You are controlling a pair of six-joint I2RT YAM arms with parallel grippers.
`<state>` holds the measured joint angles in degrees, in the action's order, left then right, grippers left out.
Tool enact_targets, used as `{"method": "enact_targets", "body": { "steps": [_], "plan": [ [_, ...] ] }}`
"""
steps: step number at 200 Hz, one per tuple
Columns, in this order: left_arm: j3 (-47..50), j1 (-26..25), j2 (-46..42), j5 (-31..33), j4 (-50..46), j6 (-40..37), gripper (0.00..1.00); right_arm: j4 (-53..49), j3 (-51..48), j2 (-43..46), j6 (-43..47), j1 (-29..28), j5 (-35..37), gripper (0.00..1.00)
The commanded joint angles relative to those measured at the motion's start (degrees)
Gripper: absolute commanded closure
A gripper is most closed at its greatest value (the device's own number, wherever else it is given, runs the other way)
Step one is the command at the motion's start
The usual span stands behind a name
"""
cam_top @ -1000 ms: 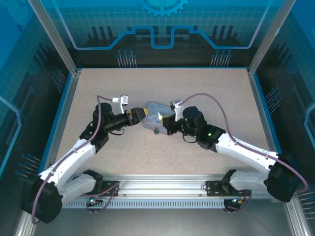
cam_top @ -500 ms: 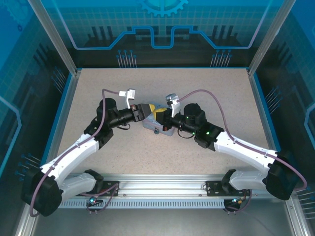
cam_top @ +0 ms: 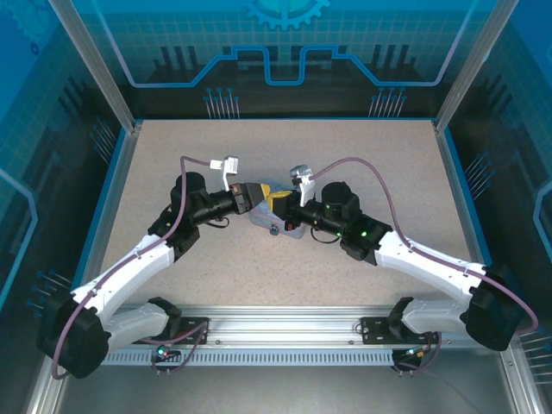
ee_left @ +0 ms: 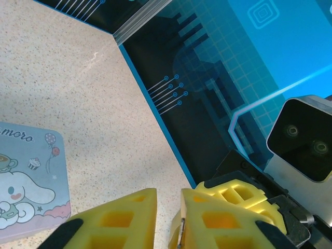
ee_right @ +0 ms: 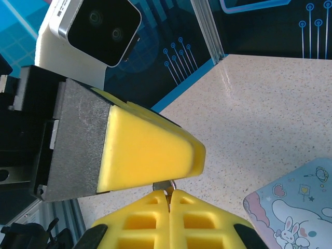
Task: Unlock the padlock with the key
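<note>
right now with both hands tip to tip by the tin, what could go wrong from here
1. The right hand pinches only a sliver of metal at its very fingertips; a push from the left hand, right beside it, could twist it loose.
2. If it drops to the table or the tin, something that small looks hard to pick up again.

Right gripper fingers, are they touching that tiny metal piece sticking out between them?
Touching. In the right wrist view the right gripper has its yellow fingers pressed shut, the thin metal piece pinched in the seam between them.
</note>
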<state>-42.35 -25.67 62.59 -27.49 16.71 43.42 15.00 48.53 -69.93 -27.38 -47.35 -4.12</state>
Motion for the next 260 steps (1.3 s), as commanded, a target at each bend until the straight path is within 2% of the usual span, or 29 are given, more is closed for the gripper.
{"method": "enact_targets", "body": {
  "steps": [1, 13, 36, 57, 90, 133, 162, 169, 189, 214, 229, 244, 260],
  "plan": [
    [-1.90, -0.28, -0.19, 1.01, 0.65, -1.21, 0.85, 0.81, -0.14, 1.17, -0.39, -0.96, -0.19, 1.00],
    [-2.01, -0.33, -0.35, 1.08, 0.44, -1.54, 0.88, -0.88, -0.19, 1.18, -0.31, -0.96, 0.07, 1.00],
    [-2.10, -0.27, -0.71, 1.58, -0.48, -2.43, 0.88, -1.55, -0.11, 1.08, -0.24, -0.99, 0.15, 1.00],
    [-2.21, -0.32, -0.98, 1.91, -1.14, -2.99, 0.79, -1.99, -0.10, 0.94, -0.23, -0.96, 0.11, 1.00],
    [-2.21, -0.32, -1.00, 1.56, -1.03, -2.99, 0.80, -1.55, 0.03, 0.99, -0.49, -0.98, 0.30, 1.00],
    [-1.90, -0.28, -0.67, 1.25, -0.89, -3.14, 0.87, -1.21, -0.14, 0.94, -0.76, -0.98, 0.82, 1.00],
    [-2.08, -0.30, -0.61, 0.50, -0.69, -3.66, 0.97, -1.12, -0.24, 1.31, -1.15, -0.86, 0.90, 0.98],
    [-2.36, -0.30, -0.71, 0.27, -0.99, -4.21, 0.99, -1.55, -0.19, 1.65, -0.87, -0.29, -0.31, 0.94],
    [-3.76, -0.34, -1.36, -0.11, -2.61, -7.33, 1.00, 0.09, -2.06, 3.71, -2.69, 3.70, -8.56, 0.75],
    [-6.23, -0.29, -1.77, -1.40, -3.51, -11.06, 1.00, 7.27, -5.69, 7.14, -6.51, 10.32, -21.64, 0.52],
    [-8.21, -0.28, -1.55, -2.90, -3.58, -12.96, 1.00, 11.83, -7.93, 9.23, -9.08, 14.02, -27.04, 0.39],
    [-10.29, -0.32, -1.08, -4.69, -3.35, -14.36, 1.00, 17.75, -10.04, 10.88, -12.68, 17.50, -31.16, 0.31],
    [-12.46, -0.27, -0.51, -6.81, -2.81, -15.54, 1.00, 22.05, -10.49, 11.94, -14.66, 19.43, -33.90, 0.26]
  ]
}}
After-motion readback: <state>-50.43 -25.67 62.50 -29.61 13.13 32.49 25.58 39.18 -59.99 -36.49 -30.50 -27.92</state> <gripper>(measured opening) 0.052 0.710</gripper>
